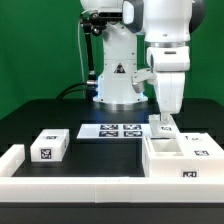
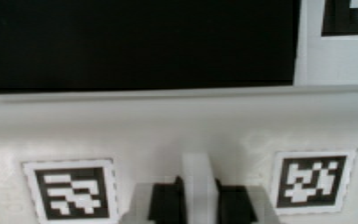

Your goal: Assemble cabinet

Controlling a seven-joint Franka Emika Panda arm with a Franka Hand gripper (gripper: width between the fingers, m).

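The cabinet (image 1: 186,165), a big white box with tagged faces, sits at the exterior view's right. My gripper (image 1: 165,121) points straight down onto a separate tagged white piece behind it. In the wrist view the gripper (image 2: 201,203) is shut on the upright grip of this loose white piece (image 2: 176,125), between two black-and-white tags (image 2: 73,190) (image 2: 314,180). Only a narrow pale strip shows between the dark fingers (image 2: 165,203), and it is pinched there. A small white drawer block (image 1: 48,147) with a tag lies apart on the exterior view's left.
The marker board (image 1: 112,130) lies flat on the black table between the block and the cabinet. A long white rail (image 1: 70,183) runs along the front. The robot's base (image 1: 118,80) stands behind, before a green backdrop.
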